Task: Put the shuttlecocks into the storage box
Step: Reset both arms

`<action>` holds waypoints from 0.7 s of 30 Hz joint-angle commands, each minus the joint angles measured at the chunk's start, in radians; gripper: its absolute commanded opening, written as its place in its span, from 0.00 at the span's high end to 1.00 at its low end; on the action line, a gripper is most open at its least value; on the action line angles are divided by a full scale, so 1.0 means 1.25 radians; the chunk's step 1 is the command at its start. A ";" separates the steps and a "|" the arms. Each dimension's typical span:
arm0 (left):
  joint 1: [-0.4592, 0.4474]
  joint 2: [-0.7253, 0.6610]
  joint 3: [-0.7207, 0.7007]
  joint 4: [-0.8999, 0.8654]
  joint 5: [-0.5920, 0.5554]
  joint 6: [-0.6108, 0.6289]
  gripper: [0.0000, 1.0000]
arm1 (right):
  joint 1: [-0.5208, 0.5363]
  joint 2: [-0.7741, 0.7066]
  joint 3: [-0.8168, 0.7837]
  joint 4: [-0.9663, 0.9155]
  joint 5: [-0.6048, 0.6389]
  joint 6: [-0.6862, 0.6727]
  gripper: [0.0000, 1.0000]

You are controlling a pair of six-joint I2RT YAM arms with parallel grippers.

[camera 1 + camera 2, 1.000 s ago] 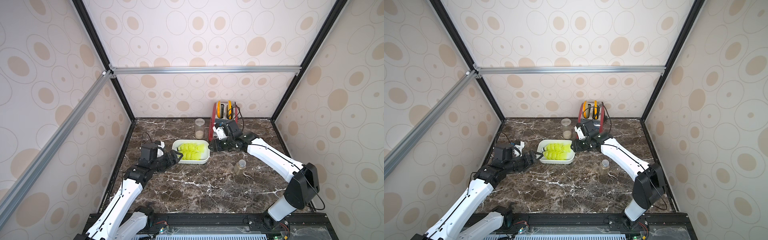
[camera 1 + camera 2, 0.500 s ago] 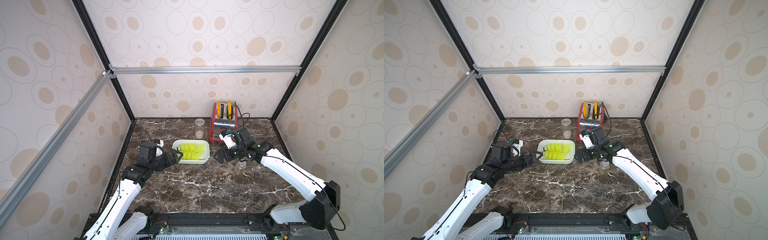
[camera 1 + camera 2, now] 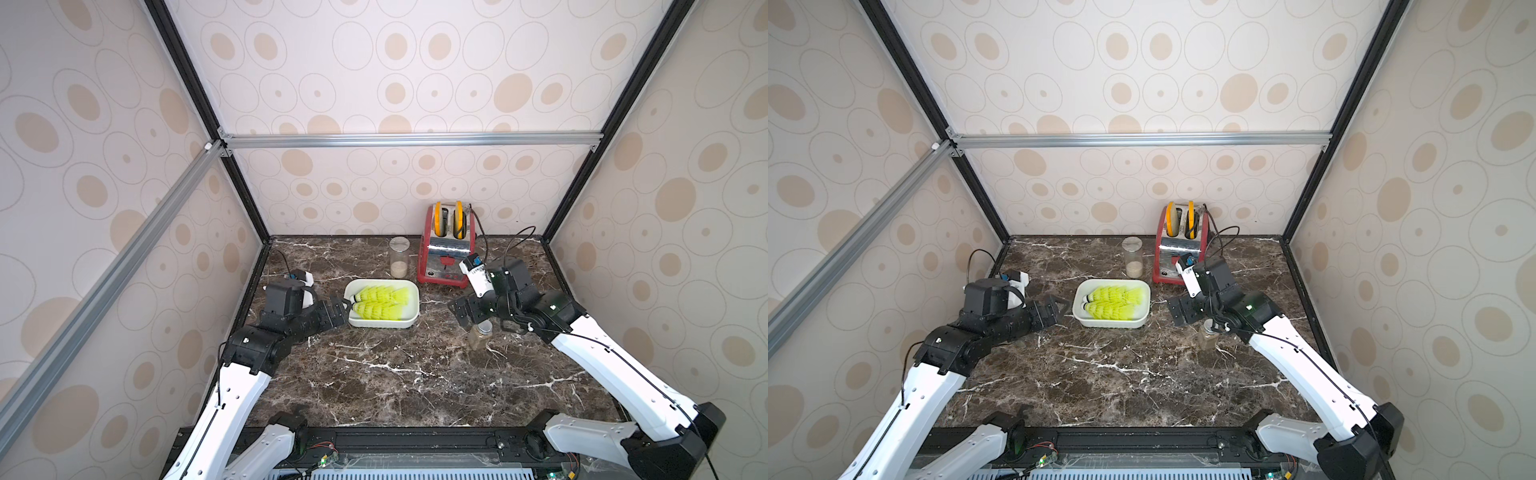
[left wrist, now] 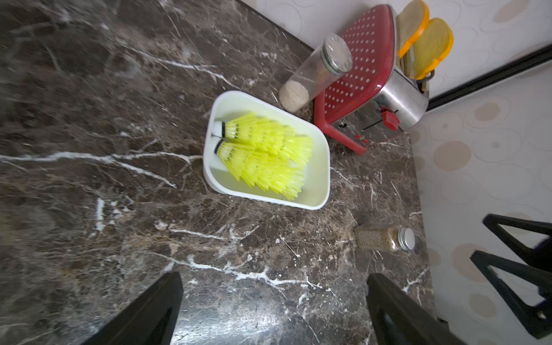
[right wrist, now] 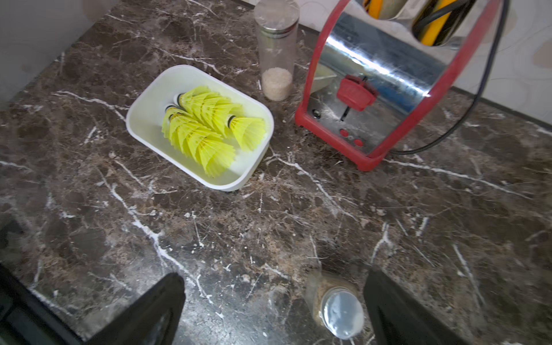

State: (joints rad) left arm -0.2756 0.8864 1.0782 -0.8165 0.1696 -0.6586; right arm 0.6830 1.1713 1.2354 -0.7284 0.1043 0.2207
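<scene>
**Left gripper (image 3: 338, 309) and right gripper (image 3: 467, 311) hanging open on either side of a filled box**

Both grippers are hovering empty above the marble counter (image 3: 374, 382), jaws spread wide and gripping nothing. The left one is pointing at the near end of the storage box (image 3: 382, 325), well above its rim and not touching. The right one is standing well apart from it, over the small spice jar (image 3: 480, 336).

The shuttlecocks (image 3: 380, 303) are lying inside the box on their sides. They are nesting in two stacks side by side, white tips towards the left arm. In the right wrist view one further shuttlecock (image 5: 246, 131) is lying alone at the far end of the stacks. No loose one is showing on the counter in any view, so the task is looking finished.

These pieces are looking very light, with thin plastic skirts that are likely giving way under a hard squeeze. A nested stack is probably sliding apart if lifted by one cone alone. The safest hold is looking like the dark band just behind the rounded tip, where the body is stiffest. A gentle pinch across the narrow part of the skirt is the alternative.

The tall jar (image 3: 399, 257) and the red toaster (image 3: 446, 257) are standing just behind the box, leaving little room on that side.
</scene>
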 commanded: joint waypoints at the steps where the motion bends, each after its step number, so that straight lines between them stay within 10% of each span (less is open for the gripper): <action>1: -0.002 0.007 0.081 -0.128 -0.242 0.025 0.01 | -0.003 -0.013 0.036 -0.041 0.140 -0.039 0.00; 13: -0.002 -0.013 0.076 -0.110 -0.506 0.090 0.01 | -0.119 -0.100 -0.043 0.005 0.255 -0.013 0.00; 21: -0.001 -0.141 -0.208 0.203 -0.592 0.181 0.01 | -0.305 -0.163 -0.214 0.135 0.343 0.005 0.00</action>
State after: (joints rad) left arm -0.2760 0.7727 0.9058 -0.7490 -0.4858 -0.4778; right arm 0.3096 0.9794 1.0203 -0.6350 0.4492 0.2226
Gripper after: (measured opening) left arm 0.990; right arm 0.999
